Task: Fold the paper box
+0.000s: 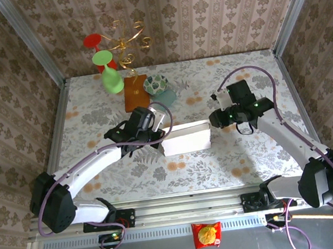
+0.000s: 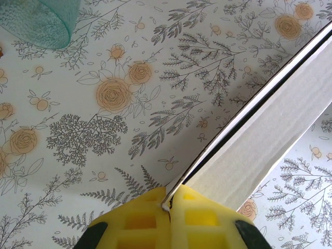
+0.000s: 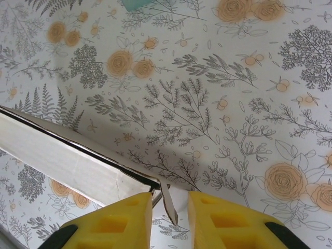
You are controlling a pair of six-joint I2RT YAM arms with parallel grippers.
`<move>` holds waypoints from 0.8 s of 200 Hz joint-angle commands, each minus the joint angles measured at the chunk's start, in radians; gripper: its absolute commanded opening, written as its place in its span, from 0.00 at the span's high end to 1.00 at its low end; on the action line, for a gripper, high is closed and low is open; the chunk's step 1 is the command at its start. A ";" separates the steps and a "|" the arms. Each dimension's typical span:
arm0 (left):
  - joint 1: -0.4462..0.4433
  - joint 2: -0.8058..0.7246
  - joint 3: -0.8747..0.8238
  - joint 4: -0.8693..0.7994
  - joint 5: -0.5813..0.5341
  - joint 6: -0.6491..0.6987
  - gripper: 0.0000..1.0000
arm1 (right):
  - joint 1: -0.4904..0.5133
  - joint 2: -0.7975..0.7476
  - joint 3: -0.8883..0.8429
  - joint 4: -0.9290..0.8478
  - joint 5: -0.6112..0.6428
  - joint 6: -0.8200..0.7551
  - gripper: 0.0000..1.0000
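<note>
The left gripper [image 2: 169, 201] pinches the 9 o'clock end of the pale grey-white flat cardboard paper box [image 1: 186, 139]. At 3 o'clock, the right gripper [image 3: 170, 199] stands narrowly parted around its corner flap.

Teal cup [image 2: 39, 21] — cropped by top edge; paper box [image 2: 270, 129] runs off R edge.

Floral table [image 1: 231, 153] — wooden board [image 1: 135, 93], teal cup [image 2: 41, 21].
</note>
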 commanded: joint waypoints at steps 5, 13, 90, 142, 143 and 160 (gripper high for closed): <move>-0.010 0.009 0.010 -0.052 -0.035 0.023 1.00 | -0.001 0.030 0.059 -0.056 -0.043 -0.042 0.74; -0.008 0.010 0.011 -0.053 -0.035 0.023 1.00 | -0.001 0.025 0.059 -0.054 -0.037 -0.043 0.72; -0.009 0.009 0.011 -0.056 -0.033 0.025 1.00 | -0.001 0.062 0.061 -0.058 0.001 -0.097 0.69; -0.010 0.010 0.016 -0.059 -0.035 0.030 1.00 | -0.001 0.087 0.073 -0.060 -0.014 -0.104 0.80; -0.010 0.010 0.016 -0.059 -0.035 0.029 1.00 | -0.001 0.087 0.073 -0.060 -0.014 -0.104 0.81; -0.011 0.010 0.015 -0.059 -0.035 0.026 1.00 | -0.001 0.089 0.069 -0.058 -0.017 -0.102 0.86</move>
